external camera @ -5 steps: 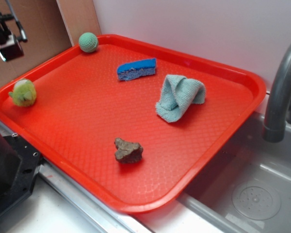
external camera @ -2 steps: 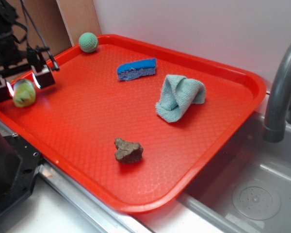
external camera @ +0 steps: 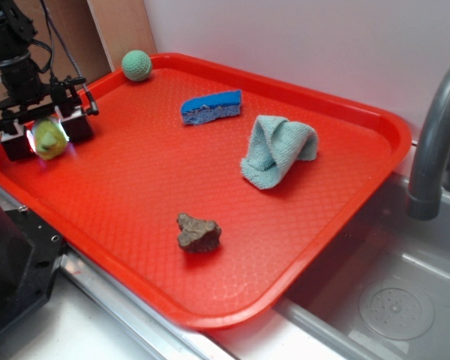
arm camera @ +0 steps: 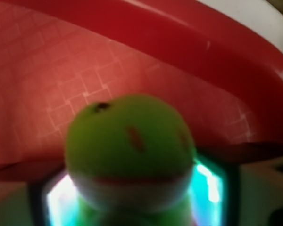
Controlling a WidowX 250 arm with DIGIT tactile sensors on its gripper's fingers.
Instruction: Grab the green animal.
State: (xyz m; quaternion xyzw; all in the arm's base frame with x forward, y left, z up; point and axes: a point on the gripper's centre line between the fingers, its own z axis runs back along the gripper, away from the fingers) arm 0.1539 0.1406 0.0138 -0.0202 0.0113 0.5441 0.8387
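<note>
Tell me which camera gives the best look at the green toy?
The wrist view: the green toy fills the picture, showing dark marks on it, though blurred. The exterior view shows it small, between the hand's two fingers near the red tray's left edge.

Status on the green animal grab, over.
Gripper down on tray, fingers straddling green animal; closure unclear. Nothing in the way; teal ball well apart.

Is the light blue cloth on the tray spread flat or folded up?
Folded up. The light blue cloth lies bunched in a loose heap on the red tray, its layers doubled over with a hollow loop at the top.
</note>
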